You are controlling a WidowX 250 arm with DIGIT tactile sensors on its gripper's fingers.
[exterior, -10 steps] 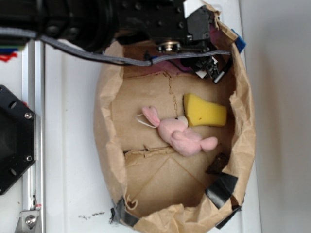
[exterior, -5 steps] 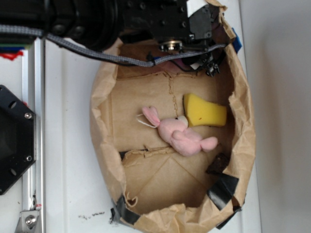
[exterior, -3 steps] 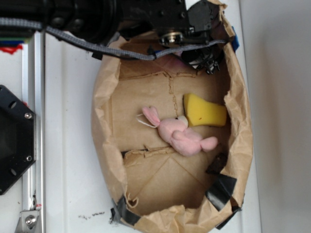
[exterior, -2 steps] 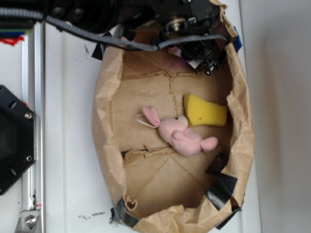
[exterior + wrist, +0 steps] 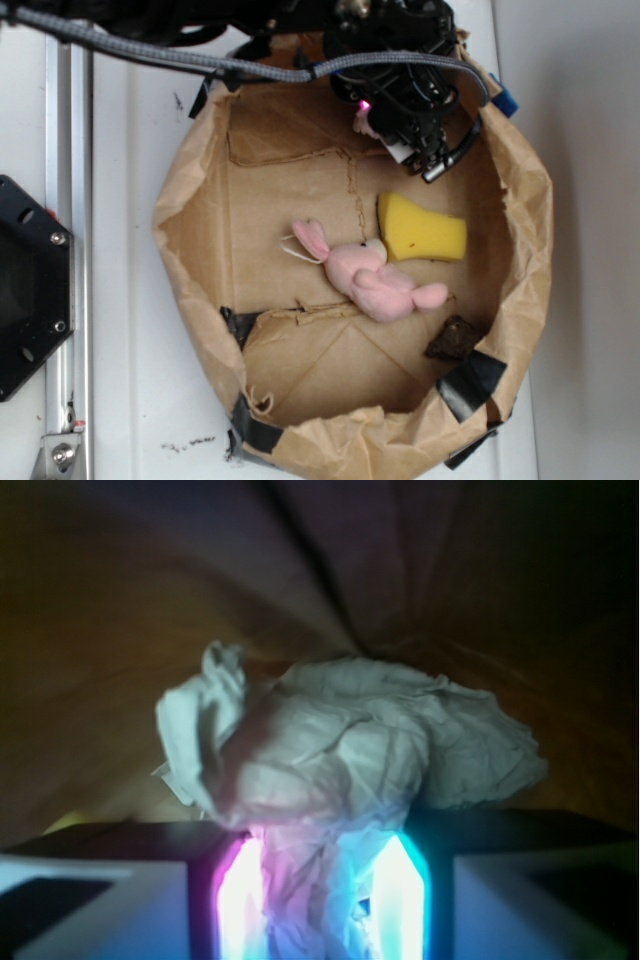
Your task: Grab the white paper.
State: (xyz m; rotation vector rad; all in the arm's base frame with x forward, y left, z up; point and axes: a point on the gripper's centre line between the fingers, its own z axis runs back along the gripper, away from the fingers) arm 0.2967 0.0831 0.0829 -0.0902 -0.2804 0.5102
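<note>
You see a white tabletop (image 5: pixel 130 300) under a crumpled brown paper wall (image 5: pixel 525 230) patched with black tape (image 5: pixel 470 380).

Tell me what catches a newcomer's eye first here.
The wrist view is filled by the white paper, a crumpled wad pinched between the gripper's glowing pink and blue pads. In the exterior view, a pink bunny lies mid-floor of the brown paper bin, touching a yellow sponge.

No readable text, labels or numbers anywhere.
</note>
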